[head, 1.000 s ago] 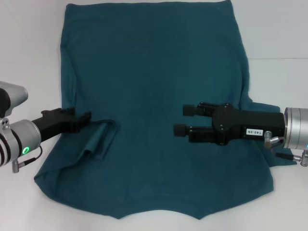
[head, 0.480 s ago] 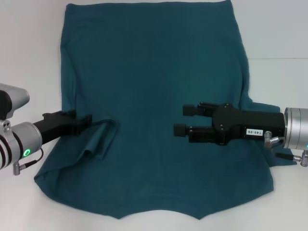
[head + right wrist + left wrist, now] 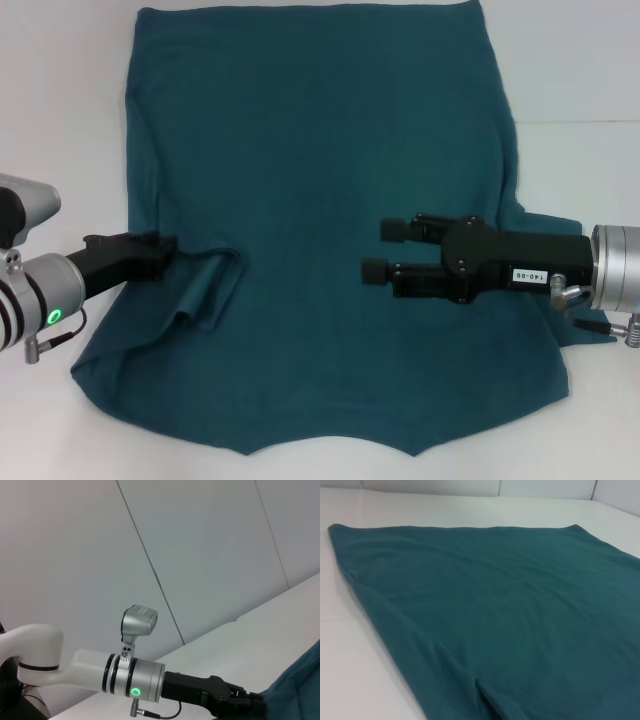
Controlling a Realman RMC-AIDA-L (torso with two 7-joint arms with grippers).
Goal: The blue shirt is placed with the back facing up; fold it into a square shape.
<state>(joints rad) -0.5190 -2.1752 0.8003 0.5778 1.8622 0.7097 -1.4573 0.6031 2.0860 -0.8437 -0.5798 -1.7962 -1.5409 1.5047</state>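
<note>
Now the left gripper (image 3: 160, 252) is closing on the cloth beside the raised fold at the blue shirt (image 3: 320, 180)'s left edge. Right gripper (image 3: 378, 250) hovers mid-shirt, open, empty. Shirt lies mostly flat, its left sleeve folded inward.

The head camera looks steeply down on the blue shirt (image 3: 320, 230) spread over the tabletop (image 3: 580, 60). The left wrist camera skims low and close across the same cloth. The right wrist camera faces sideways toward the left claw (image 3: 252, 700), also seen from the head.
</note>
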